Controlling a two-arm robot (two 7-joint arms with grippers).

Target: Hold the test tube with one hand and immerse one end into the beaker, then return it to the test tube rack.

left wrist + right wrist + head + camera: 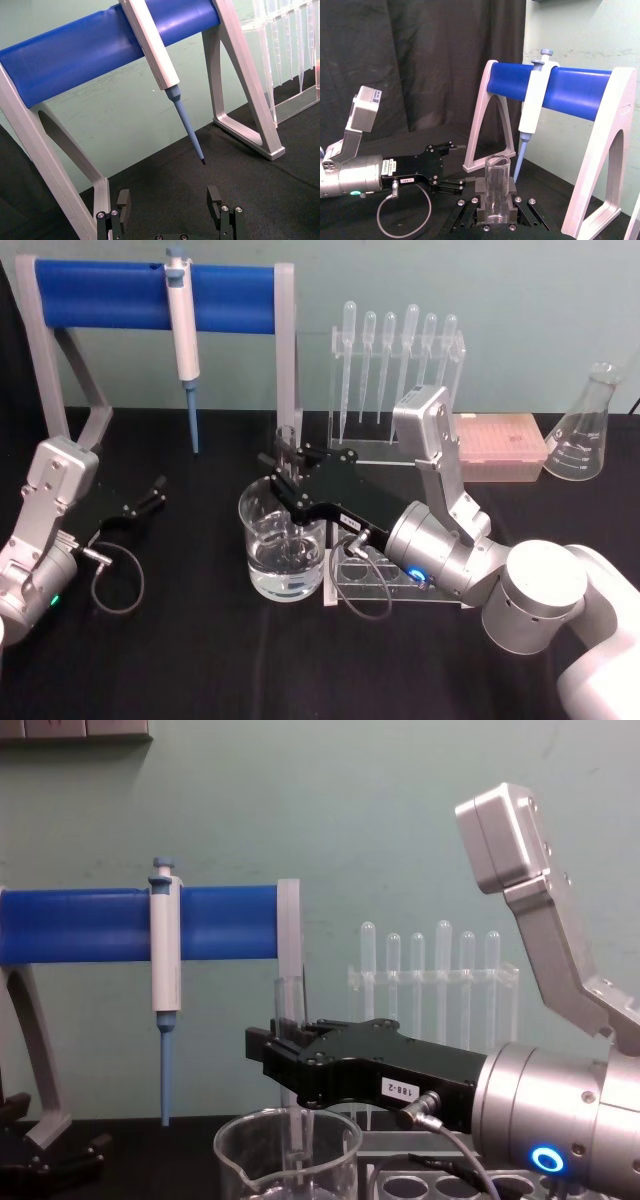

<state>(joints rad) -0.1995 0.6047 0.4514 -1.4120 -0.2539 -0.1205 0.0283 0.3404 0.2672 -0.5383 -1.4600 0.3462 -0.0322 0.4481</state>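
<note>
The beaker (283, 550) (290, 1160) stands at the table's middle, partly filled with clear liquid. My right gripper (283, 472) (280, 1055) (496, 200) hovers just over it, shut on the test tube (287, 445) (290, 1005) (497, 180). The tube stands upright, and its lower end reaches down inside the beaker toward the liquid. My left gripper (155, 490) (169, 202) rests low at the table's left, open and holding nothing.
A blue-barred stand (150, 290) with a hanging pipettor (182, 330) is at the back left. A pipette rack (395, 370), a pink tip box (500, 445) and a conical flask (585, 430) line the back right. A clear tube rack (375, 575) sits just right of the beaker.
</note>
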